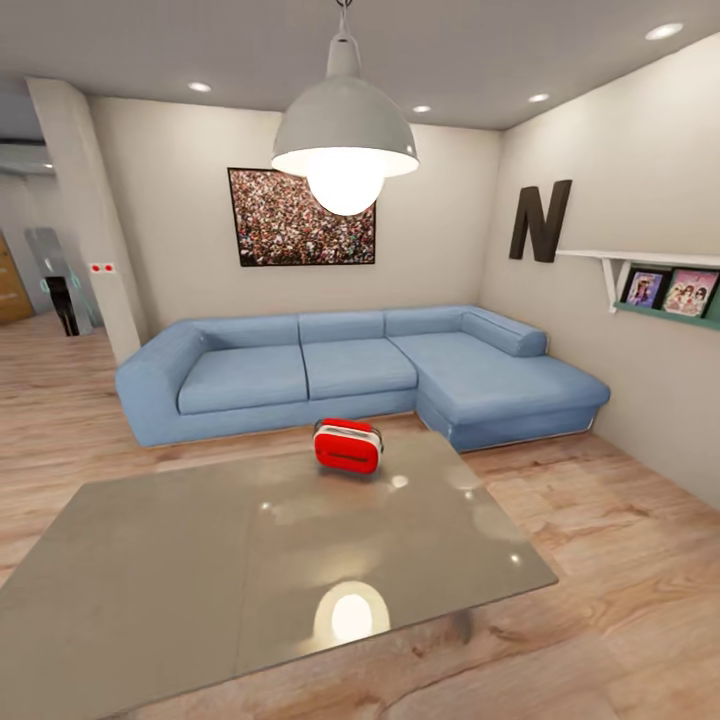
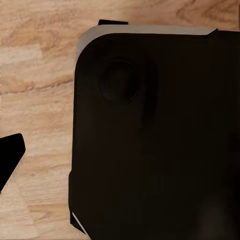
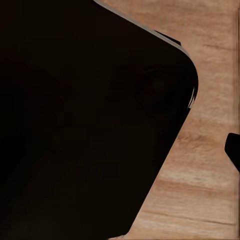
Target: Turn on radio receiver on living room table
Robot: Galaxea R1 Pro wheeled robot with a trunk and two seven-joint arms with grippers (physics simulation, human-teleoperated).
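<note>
The radio receiver (image 1: 347, 446) is a small red box with white trim and a wire handle. It stands upright on the far part of the table (image 1: 200, 560), near the edge that faces the sofa. The table is low and wide, with a glossy grey top in two panels, and it reaches toward me in the head view. In the left wrist view, a small black tip (image 2: 10, 162) at the picture's edge may be one finger. The right wrist view has a similar black tip (image 3: 233, 150). Neither wrist view lets me judge whether the jaws are apart or together.
A blue L-shaped sofa (image 1: 360, 370) runs behind the table, and a grey pendant lamp (image 1: 345, 135) hangs above it. Light wood floor (image 1: 620, 560) lies on both sides of the table. Both wrist views look down on a large black rounded body (image 2: 155, 135) over floor planks.
</note>
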